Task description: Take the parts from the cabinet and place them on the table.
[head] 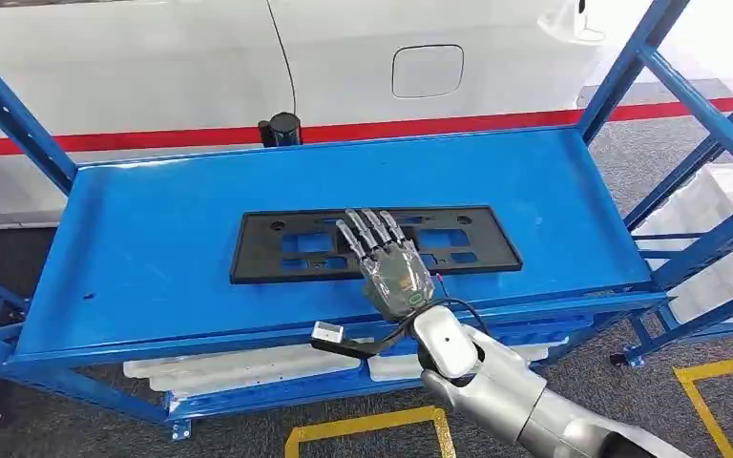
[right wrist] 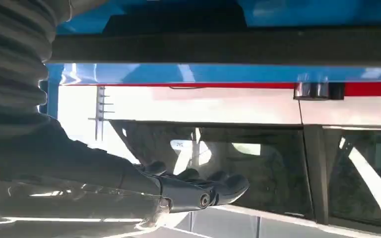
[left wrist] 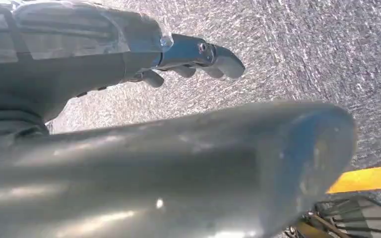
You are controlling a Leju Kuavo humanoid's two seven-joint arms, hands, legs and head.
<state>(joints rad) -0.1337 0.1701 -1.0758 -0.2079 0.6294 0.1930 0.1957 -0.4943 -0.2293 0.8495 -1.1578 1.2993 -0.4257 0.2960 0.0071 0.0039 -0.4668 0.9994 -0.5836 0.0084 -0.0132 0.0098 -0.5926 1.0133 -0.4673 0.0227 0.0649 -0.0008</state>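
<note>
A long black frame-shaped part [head: 286, 243] lies flat in the middle of the blue cabinet shelf [head: 143, 248]. My right hand [head: 389, 262] reaches in over the shelf's front edge, palm down, with its fingers stretched out over the middle of the part. It holds nothing, and I cannot tell whether the fingers touch the part. In the right wrist view the right hand [right wrist: 198, 191] is extended beside the dark part [right wrist: 228, 47]. My left hand [left wrist: 188, 57] hangs over the grey floor, fingers loosely apart and holding nothing.
A white car [head: 344, 57] with a red stripe stands behind the cabinet. A black cylinder [head: 280, 129] sits at the shelf's back edge. White parts [head: 248, 367] lie on the lower shelf. Another blue rack [head: 716, 191] stands to the right. Yellow tape [head: 372, 425] marks the floor.
</note>
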